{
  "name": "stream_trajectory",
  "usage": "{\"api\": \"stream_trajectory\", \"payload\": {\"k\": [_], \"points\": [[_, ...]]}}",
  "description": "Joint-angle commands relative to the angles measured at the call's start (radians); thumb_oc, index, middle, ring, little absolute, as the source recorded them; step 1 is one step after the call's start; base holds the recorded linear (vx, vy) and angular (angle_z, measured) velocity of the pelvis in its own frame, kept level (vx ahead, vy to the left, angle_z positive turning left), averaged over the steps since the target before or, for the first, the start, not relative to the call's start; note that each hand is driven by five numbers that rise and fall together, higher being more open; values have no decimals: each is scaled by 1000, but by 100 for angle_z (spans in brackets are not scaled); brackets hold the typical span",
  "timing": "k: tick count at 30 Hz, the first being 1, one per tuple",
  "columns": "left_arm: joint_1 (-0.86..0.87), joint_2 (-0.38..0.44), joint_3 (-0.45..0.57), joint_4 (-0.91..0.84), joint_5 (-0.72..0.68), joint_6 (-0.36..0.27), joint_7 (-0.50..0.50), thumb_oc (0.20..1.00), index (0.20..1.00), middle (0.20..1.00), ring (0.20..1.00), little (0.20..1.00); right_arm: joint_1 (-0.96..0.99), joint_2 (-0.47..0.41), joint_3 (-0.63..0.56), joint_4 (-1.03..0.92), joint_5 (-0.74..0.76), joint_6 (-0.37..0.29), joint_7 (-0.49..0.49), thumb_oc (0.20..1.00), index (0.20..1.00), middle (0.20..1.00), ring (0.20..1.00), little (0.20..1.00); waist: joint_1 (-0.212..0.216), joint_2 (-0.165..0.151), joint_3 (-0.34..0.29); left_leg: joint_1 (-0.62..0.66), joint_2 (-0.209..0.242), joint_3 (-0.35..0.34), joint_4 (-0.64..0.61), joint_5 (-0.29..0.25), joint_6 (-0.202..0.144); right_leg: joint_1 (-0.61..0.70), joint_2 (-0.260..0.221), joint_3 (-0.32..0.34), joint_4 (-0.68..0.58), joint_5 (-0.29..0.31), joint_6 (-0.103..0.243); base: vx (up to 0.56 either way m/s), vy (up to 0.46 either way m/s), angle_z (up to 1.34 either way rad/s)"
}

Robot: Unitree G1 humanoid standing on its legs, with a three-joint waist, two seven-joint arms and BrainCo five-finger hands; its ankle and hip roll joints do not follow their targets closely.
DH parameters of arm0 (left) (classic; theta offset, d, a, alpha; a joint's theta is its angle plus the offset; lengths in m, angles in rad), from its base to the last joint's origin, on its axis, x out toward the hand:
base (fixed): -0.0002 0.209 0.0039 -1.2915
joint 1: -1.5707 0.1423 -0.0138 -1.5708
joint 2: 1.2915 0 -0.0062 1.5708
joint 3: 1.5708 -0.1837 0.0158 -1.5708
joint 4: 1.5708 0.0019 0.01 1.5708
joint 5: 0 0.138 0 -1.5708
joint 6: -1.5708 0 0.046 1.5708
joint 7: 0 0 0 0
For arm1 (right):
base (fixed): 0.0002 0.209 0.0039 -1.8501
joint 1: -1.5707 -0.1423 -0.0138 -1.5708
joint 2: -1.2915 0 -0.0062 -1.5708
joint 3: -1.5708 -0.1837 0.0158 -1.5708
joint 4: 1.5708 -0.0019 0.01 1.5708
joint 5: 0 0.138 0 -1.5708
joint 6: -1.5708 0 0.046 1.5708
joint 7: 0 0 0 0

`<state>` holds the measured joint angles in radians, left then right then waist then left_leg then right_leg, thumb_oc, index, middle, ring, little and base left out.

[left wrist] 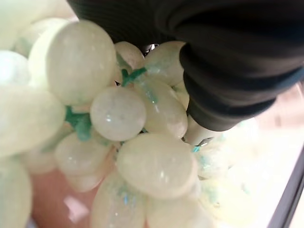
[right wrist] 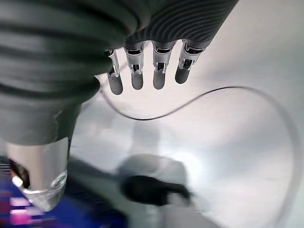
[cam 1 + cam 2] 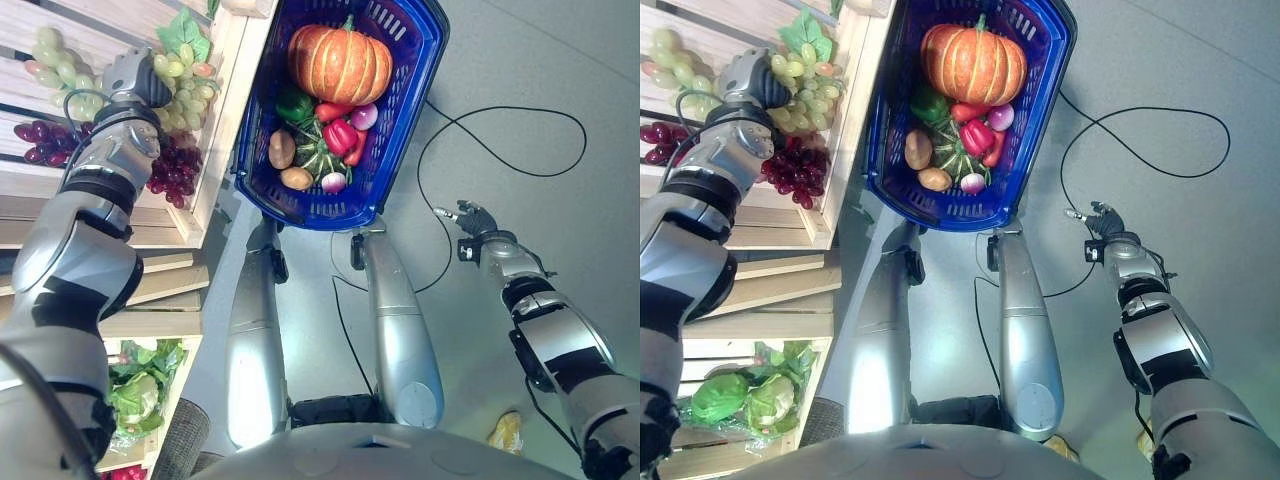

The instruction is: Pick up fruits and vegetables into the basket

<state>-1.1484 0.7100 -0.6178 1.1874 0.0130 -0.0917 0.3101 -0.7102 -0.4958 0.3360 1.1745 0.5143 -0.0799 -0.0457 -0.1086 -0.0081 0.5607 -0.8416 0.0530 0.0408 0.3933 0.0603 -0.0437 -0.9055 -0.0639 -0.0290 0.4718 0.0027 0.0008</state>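
Left hand (image 3: 137, 78) is among the green grapes (image 3: 180, 75) on the shelf (image 3: 215, 150), at 9 o'clock from the basket (image 3: 400, 120); finger state cannot be told. Right hand (image 3: 476, 217) moving, fingers straight. Lift the bunch clear, then carry to the basket.

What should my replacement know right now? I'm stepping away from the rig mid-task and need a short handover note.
Left hand: reaching into the wooden crate, pressed against the green grapes; its finger state cannot be told.
Right hand: open, moving over the floor beside the basket.
Done: pumpkin, red peppers, potatoes and other vegetables lie in the blue basket.
Left: green grapes and purple grapes in the crate; leafy greens on the lower shelf.
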Motion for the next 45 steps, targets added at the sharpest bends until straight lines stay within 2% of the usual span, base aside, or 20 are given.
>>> {"api": "stream_trajectory", "payload": {"k": [1,4,6,8,11,14,17,21,26,37,45], "points": [[95,38,147,-34,-213,-100,-5,200,200,200,200,200,75,-37,-31,-134,84,-71,-39,1000,1000,1000,1000,1000,36,1,-41,3,-11,-64,33,-41,-18,52,-5,-16,-37,11,59,3,-43,6],[150,22,220,-110,-344,-167,-21,200,200,200,200,200,84,-24,-35,-265,107,-91,-76,1000,1000,1000,1000,1000,42,1,-41,15,-15,-66,29,-45,-18,62,-8,-23,-34,4,58,2,-27,3],[169,16,247,-135,-380,-183,-31,200,200,200,200,200,91,-20,-35,-308,110,-96,-87,1000,1000,1000,1000,1000,43,2,-41,18,-16,-66,27,-46,-18,65,-9,-25,-34,1,58,0,0,0],[236,-8,318,-234,-515,-252,-53,200,200,200,200,200,112,-6,-38,-473,103,-114,-128,1000,1000,1000,1000,1000,48,3,-41,28,-20,-66,19,-49,-18,71,-9,-31,-30,-7,57,-1,-9,4],[302,-33,389,-327,-642,-341,-83,200,200,200,200,200,148,14,-45,-610,77,-141,-142,1000,1000,1000,1000,1000,51,4,-41,36,-22,-65,13,-52,-17,75,-11,-36,-27,-13,57,9,0,5],[375,-63,442,-418,-713,-432,-138,200,200,200,200,200,190,40,-65,-736,42,-169,-132,1000,1000,1000,1000,1000,55,4,-41,39,-25,-66,11,-55,-15,79,-13,-41,-26,-18,58,7,-2,4],[438,-109,492,-536,-739,-512,-183,200,200,200,200,200,221,65,-78,-871,-12,-176,-113,1000,1000,1000,1000,1000,63,8,-41,41,-30,-66,7,-57,-12,81,-17,-44,-24,-26,59,2,2,1],[466,-163,513,-657,-686,-558,-195,200,200,200,200,200,228,91,-82,-991,-37,-159,-81,1000,1000,1000,1000,1000,70,13,-41,47,-35,-66,-2,-56,-9,88,-22,-48,-26,-31,61,4,1,1],[480,-200,518,-761,-640,-588,-208,200,200,200,200,200,227,105,-67,-1075,-47,-137,-38,1000,1000,1000,1000,1000,76,18,-41,54,-37,-61,-8,-54,-6,95,-28,-52,-29,-31,63,9,8,4],[495,-229,458,-1050,-560,-533,-265,200,200,200,200,200,195,103,-3,-1233,-10,-54,28,1000,1000,1000,1000,1000,90,25,-41,70,-43,-54,-23,-43,-3,120,-41,-63,-51,-23,60,1,0,0],[463,-247,397,-1150,-557,-508,-323,200,200,200,200,200,160,106,37,-1260,17,-28,33,1000,1000,1000,1000,1000,94,21,-41,77,-44,-52,-30,-36,0,132,-44,-69,-61,-14,59,0,-4,0]]}}
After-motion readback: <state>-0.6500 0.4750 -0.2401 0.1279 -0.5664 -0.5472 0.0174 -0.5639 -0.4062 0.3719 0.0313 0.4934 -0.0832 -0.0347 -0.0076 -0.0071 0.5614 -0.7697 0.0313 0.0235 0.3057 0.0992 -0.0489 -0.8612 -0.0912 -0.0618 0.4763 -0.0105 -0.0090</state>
